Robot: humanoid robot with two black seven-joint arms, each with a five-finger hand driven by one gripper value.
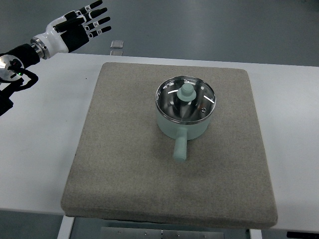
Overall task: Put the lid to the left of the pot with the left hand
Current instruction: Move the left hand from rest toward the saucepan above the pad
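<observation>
A pale green pot with a short handle pointing toward me sits on a grey mat. A glass lid with a pale green knob rests on top of the pot. My left hand is at the far upper left, beyond the table's back edge, well away from the pot. Its fingers are spread and hold nothing.
The mat lies on a white table. A small grey metal piece sits at the table's back edge. The mat shows bare to the left of the pot.
</observation>
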